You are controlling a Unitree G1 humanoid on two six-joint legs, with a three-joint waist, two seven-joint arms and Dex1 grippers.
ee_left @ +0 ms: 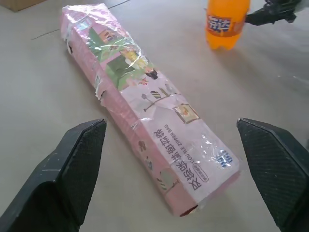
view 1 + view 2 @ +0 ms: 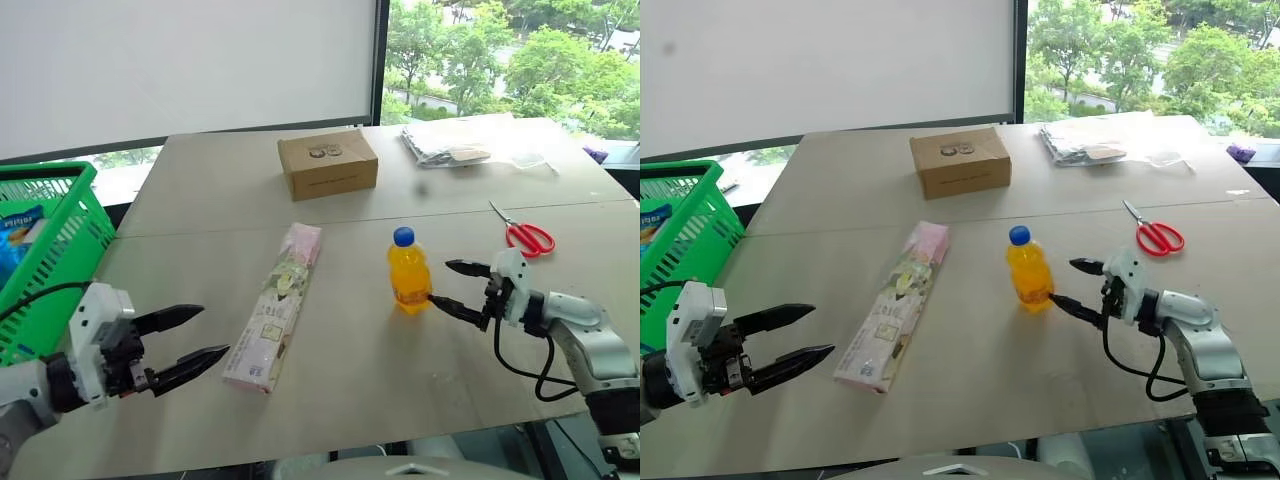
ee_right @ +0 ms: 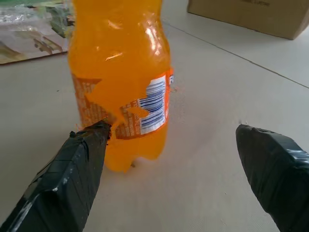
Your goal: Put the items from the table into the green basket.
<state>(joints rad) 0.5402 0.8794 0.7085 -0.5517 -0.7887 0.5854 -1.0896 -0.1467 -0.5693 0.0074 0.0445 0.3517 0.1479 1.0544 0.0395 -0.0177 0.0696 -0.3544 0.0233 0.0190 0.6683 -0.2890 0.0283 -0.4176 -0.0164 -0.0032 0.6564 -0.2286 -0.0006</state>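
Both claws spread wide, nothing held. Right claw (image 2: 458,285) sits level with the bottle (image 2: 409,271), which stands upright on the worktop (image 2: 360,380) just ahead of it; one fingertip (image 3: 99,133) looks to be at the label, the other well clear, so a side-on pinch seems to be lining up. Carton (image 2: 275,305) lies flat just ahead of the left claw (image 2: 190,338), near end facing it. Basket (image 2: 50,250) stands behind and outboard of the left claw, within its reach for the drop.

The right gripper (image 3: 171,159) is spread wide. One fingertip (image 3: 99,131) touches the bottle (image 3: 118,72) at its label; the other stands well apart. Beyond the bottle lie the carton (image 3: 34,31) and a box (image 3: 251,17).
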